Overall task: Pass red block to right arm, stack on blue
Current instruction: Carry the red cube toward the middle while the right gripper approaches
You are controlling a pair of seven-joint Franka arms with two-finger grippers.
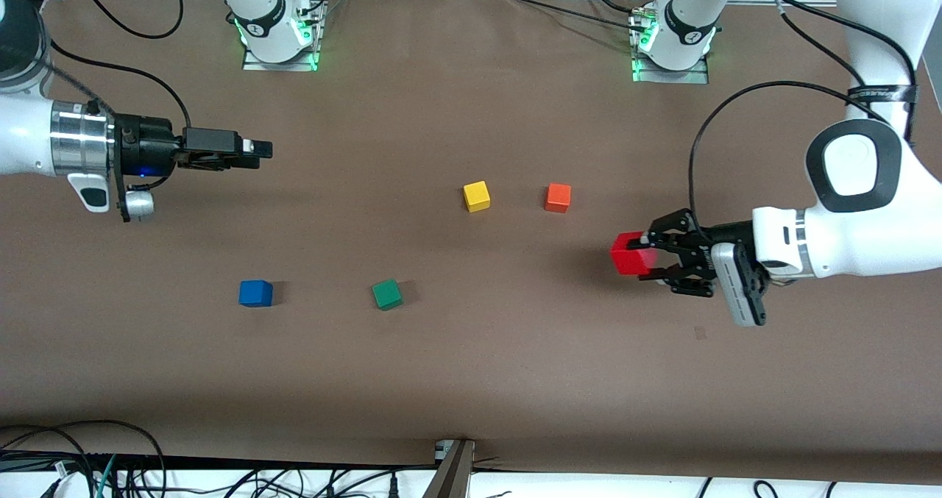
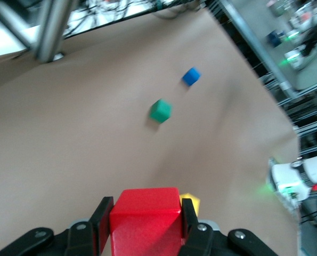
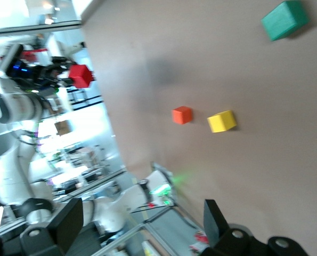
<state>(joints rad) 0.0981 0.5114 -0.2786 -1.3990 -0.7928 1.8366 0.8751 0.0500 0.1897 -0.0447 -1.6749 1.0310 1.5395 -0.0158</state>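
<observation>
A: Red block (image 1: 630, 255) – where's it at rn?

B: Clamped in the left gripper (image 1: 650, 256), lifted off the desk (image 1: 471, 380) at the left arm's end, fingers (image 2: 100, 224) clenched on 2 opposite faces. So pickup looks done.

A: And the handover?

B: Not yet. Right gripper (image 1: 259, 149) hangs over the desk at the right arm's end, fingers spread, grasping nothing. Grippers are well apart.

A: What's left then?

B: 3 steps imo: meet mid-desk, pass, then stack on the blue block (image 1: 255, 293), which sits bare toward the right arm's end, nearer the front camera's edge.

A: Room to move?

B: Plenty. Yellow cube (image 1: 477, 196) and orange cube (image 1: 558, 197) sit mid-desk, farther from the camera than the red block's line; green cube (image 1: 387, 293) sits beside the blue one, apart from it. Wide open strip between those 2 rows, and no cube is near an edge.
</observation>
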